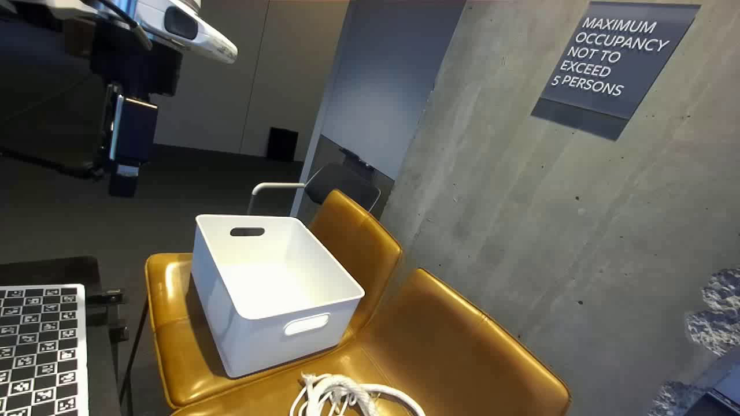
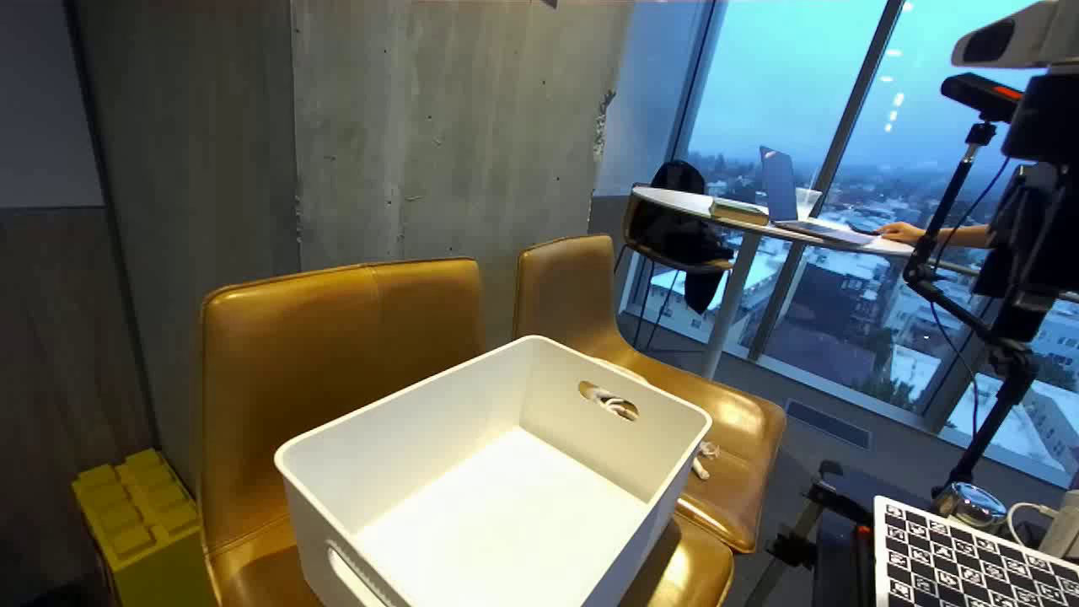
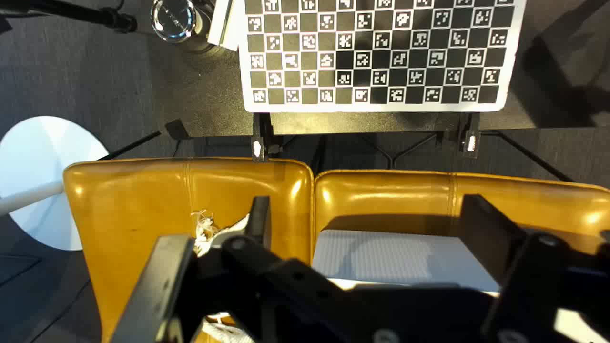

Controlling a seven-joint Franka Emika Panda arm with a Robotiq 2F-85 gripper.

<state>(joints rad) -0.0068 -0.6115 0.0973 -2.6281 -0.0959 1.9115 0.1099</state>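
The end effector [image 3: 369, 214] hangs in mid-air with its fingers [image 3: 259, 219] spread wide, the gap between them unfilled; in an exterior view it points straight downward. Lower than the end effector, a white bin [image 1: 263, 344] rests upright on a tan chair [image 1: 169, 316], its mouth facing up; in the wrist view, one of its sides shows between the fingers. Just beside the bin, likewise below the level of the end effector, a white rope [image 1: 347, 386] lies looped on the adjoining chair [image 1: 457, 341]; in the wrist view it is partly hidden behind the end effector. Also lower than the end effector, and separated from the chairs by a narrow gap, a dark bench [image 3: 200, 90] carries a checkered marker board [image 3: 376, 52]. Farther from the end effector, behind the chair backs, rises a concrete wall [image 1: 491, 190] bearing an occupancy sign [image 1: 613, 63]. Well apart from the end effector, past the adjoining chair, stands a tall window [image 2: 775, 93].
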